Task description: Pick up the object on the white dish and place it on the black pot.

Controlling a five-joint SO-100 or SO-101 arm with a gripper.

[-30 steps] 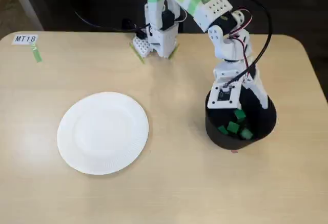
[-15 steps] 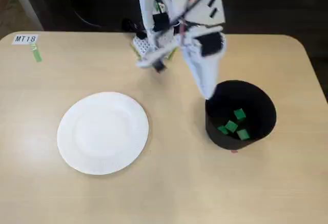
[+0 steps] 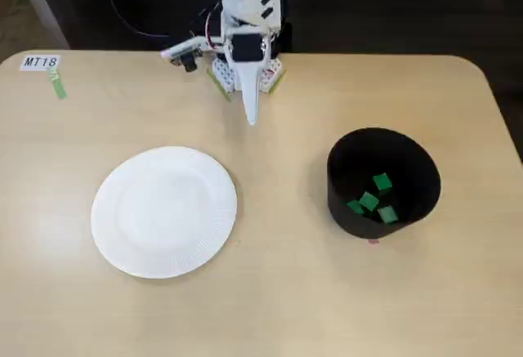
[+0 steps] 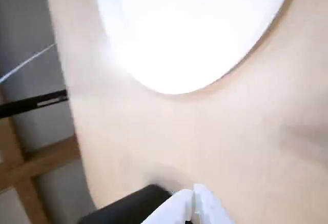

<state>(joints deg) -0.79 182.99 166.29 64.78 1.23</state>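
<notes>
The white dish lies on the table at the left in the fixed view and is bare; no cube shows on it. It fills the top of the wrist view, blurred. The black pot stands at the right and holds several small green cubes. My white gripper points down at the table near the far edge, behind the dish and pot. Its fingers are together and hold nothing, as the wrist view also shows.
A white label reading MT18 with a green tape strip is stuck at the table's far left corner. The arm's base stands at the far edge. In the wrist view a wooden frame shows beyond the table's edge.
</notes>
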